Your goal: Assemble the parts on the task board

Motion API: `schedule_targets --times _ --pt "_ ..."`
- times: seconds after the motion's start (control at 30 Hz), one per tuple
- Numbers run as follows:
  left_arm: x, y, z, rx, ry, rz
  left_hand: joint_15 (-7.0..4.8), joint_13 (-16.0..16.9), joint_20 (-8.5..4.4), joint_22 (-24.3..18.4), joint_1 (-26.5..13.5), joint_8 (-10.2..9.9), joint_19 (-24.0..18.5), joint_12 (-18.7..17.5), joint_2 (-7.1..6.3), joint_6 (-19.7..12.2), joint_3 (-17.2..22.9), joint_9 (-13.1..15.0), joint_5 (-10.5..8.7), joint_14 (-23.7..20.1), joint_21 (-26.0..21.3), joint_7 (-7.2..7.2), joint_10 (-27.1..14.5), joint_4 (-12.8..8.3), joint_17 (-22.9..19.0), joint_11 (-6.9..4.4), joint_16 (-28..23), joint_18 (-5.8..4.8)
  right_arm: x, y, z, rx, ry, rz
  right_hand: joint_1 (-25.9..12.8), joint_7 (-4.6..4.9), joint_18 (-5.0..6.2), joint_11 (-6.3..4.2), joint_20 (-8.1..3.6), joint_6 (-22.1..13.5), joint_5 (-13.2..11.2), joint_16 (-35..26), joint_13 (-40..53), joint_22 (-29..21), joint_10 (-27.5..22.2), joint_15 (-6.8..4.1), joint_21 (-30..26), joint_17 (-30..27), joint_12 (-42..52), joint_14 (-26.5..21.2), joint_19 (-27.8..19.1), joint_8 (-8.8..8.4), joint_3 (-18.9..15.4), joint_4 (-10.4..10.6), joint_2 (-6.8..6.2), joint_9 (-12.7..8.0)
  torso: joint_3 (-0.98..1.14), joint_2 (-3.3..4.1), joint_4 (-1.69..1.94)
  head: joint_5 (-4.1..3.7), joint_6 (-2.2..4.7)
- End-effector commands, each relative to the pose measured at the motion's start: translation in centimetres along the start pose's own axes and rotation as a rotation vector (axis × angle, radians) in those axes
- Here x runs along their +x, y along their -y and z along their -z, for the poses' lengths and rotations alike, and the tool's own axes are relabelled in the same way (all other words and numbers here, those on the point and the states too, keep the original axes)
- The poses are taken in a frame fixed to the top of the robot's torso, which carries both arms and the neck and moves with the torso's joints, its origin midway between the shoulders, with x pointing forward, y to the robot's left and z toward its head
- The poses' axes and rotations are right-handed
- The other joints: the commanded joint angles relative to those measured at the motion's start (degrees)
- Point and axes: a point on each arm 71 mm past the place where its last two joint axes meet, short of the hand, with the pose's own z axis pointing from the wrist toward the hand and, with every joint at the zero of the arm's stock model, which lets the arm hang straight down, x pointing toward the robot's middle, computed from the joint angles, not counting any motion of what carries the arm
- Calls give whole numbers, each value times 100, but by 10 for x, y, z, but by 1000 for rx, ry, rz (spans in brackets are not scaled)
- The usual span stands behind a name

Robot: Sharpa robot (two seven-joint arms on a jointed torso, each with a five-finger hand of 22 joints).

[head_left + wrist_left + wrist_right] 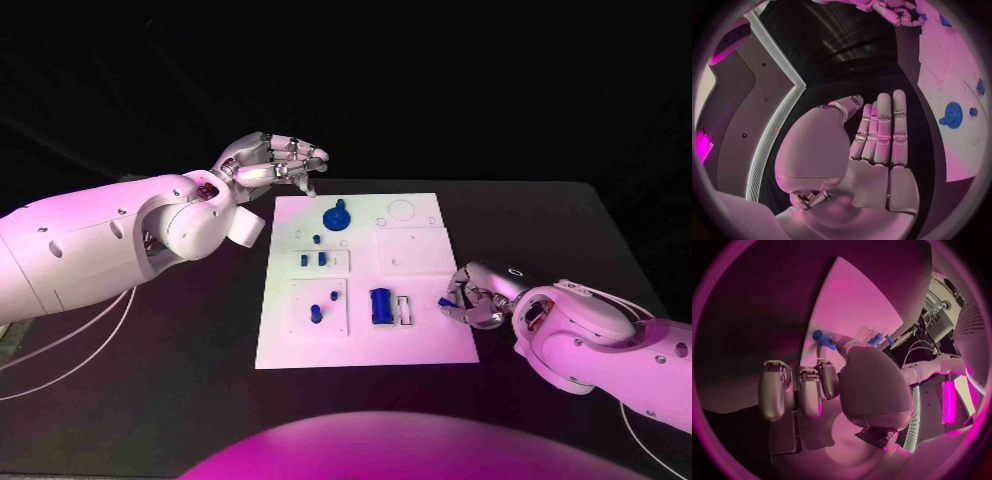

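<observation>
Black table (577, 230) in a dark room, one white task board (418, 345) mid-table, six blue parts on it, left hand (271, 160) fingers together, empty, right hand (473, 297) curled, holding a small blue part

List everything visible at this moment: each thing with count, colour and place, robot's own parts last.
task board: one, white, middle of the table, between the two arms.
round part: one, blue, near the board's far edge, towards the left arm's side.
small parts: a few, blue, in the board's middle and near sections on the left arm's side; exact count hard to tell.
block part: one, blue, upright oblong near the board's near edge, close to the right hand.
table: one, black, under the board.
cables: thin, white, on the table below the left arm.
left hand: silver, fingers together, holding nothing, beyond the board's far left corner.
right hand: silver, fingers curled, at the board's right edge; it holds a small blue part.
</observation>
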Motion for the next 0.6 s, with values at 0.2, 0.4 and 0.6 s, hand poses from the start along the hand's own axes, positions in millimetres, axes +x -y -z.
schedule_targets --times 0.2,0.4,0.6 --pt "2 1 0 9 -11 2 -8 -7 40 -7 -40 -26 8 -22 5 -25 -8 5 28 -31 -24 -5 -40 -24 5 -4 -1 74 5 0 3 32 -30 -41 -563 -42 -73 -7 -22 -74 -102 10 492 1049 67 11 47 1409 -3 573 416 105 1482 -1228 143 135 -4 -7 9 12 1" --pt "2 1 -1 9 -12 3 -8 -7 40 -7 -40 -26 8 -22 5 -25 -8 5 28 -31 -24 -5 -40 -24 5 -4 -1 74 -1 -11 5 8 -15 -117 -842 -81 -73 -36 -40 -48 17 10 508 1054 76 -11 47 1410 11 573 418 114 1428 -1166 83 146 -4 1 0 13 1" --pt "3 1 -1 9 -15 4 -8 -7 40 -7 -40 -26 8 -22 5 -25 -8 5 28 -31 -24 -5 -40 -24 5 -4 -1 74 -4 -28 4 -25 -14 -196 -868 -83 -70 -38 -42 -48 30 11 510 1045 77 -14 30 1412 12 574 415 113 1416 -1163 74 146 1 -3 0 6 1"
